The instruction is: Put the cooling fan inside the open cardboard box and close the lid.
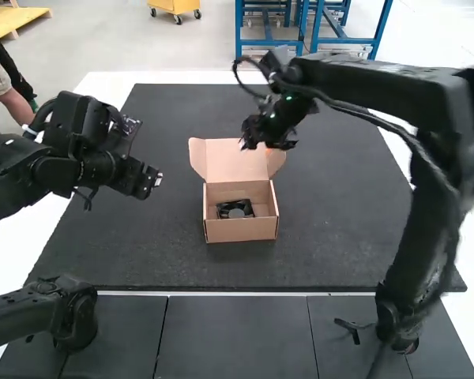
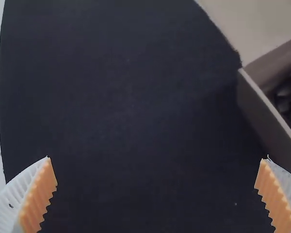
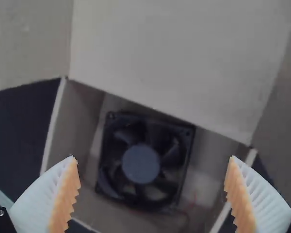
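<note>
A small cardboard box (image 1: 240,223) stands open in the middle of the black mat, its lid (image 1: 229,160) upright at the far side. The black cooling fan (image 1: 235,209) lies flat inside it; the right wrist view looks down on the fan (image 3: 143,165) with the lid (image 3: 179,58) behind. My right gripper (image 1: 266,140) hovers just beyond the lid's top edge, open, its fingers (image 3: 63,196) empty. My left gripper (image 1: 152,180) hangs open to the left of the box, above the mat. One wall of the box (image 2: 266,121) shows past the left gripper's orange pads (image 2: 39,191).
The black mat (image 1: 340,213) covers most of the white table (image 1: 95,87). Darker panels (image 1: 237,335) line the near edge, where both arm bases stand.
</note>
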`<state>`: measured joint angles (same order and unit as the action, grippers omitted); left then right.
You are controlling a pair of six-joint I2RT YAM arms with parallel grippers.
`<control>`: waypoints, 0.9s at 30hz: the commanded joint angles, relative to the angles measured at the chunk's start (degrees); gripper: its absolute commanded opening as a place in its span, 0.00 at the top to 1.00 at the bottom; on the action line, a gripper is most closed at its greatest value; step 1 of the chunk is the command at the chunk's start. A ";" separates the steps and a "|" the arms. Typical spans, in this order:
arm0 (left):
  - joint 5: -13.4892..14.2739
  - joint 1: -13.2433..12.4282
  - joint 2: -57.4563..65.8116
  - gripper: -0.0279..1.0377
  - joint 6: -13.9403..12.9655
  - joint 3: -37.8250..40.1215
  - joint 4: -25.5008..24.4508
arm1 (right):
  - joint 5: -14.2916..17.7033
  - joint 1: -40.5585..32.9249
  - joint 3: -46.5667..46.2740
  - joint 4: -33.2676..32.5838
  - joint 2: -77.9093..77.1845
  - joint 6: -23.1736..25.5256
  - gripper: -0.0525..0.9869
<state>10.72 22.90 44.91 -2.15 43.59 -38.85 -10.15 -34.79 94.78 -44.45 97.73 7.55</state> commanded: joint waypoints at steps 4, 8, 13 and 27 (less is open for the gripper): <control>-0.88 -3.21 3.43 0.07 4.17 2.99 2.90 | 6.20 2.44 -14.36 9.20 -12.39 -3.16 0.30; -0.96 -3.47 6.42 0.07 5.05 2.20 6.68 | 7.96 3.58 -24.82 20.89 -18.19 -3.86 0.30; -0.88 -3.30 11.70 0.07 6.11 2.29 11.17 | 7.87 6.31 -32.73 30.47 -21.18 -4.74 0.15; -0.35 -3.65 21.28 0.07 7.60 4.92 20.13 | 5.41 9.47 -32.82 41.63 -16.79 -4.83 0.08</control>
<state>10.31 19.77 65.32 4.08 45.36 -19.66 -3.46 -25.96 59.75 -3.51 79.81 2.94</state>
